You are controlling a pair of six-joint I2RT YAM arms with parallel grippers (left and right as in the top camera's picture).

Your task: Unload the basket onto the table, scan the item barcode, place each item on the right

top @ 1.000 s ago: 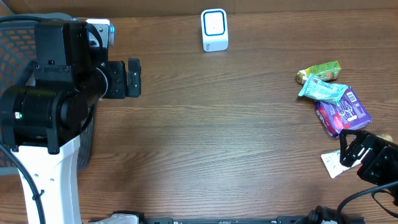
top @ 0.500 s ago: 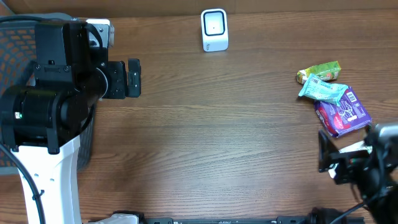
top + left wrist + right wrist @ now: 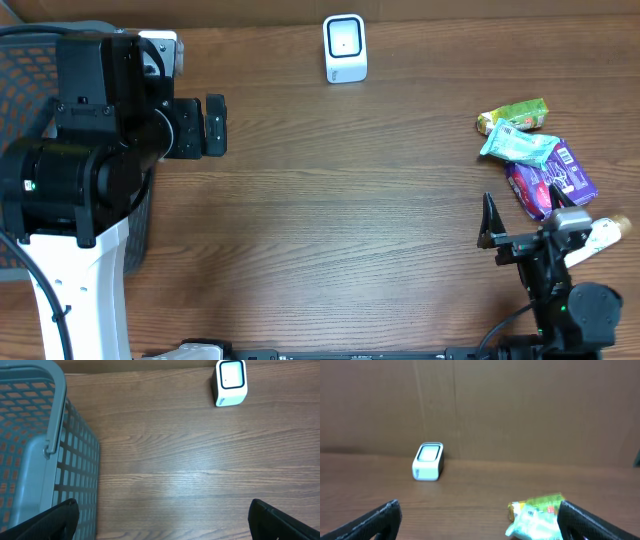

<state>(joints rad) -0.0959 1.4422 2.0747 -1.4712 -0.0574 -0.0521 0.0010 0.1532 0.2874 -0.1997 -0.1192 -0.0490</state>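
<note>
Okay, my right gripper (image 3: 479, 509) is spread wide, holding nothing; snack packets (image 3: 536, 509) lie just ahead toward its right finger, with the white scanner (image 3: 427, 461) farther off, ahead-left. My left gripper (image 3: 163, 505) is spread too, beside the grey basket (image 3: 75, 465).

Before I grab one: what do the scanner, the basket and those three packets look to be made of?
The scanner looks like smooth white hard plastic, given its rounded moulded corners. The basket seems to be grey moulded plastic, probably rigid, with an even grid of holes. The green packet, teal packet and purple packet appear to be thin printed film, seemingly glossy, crinkled and with sealed ends.
</note>
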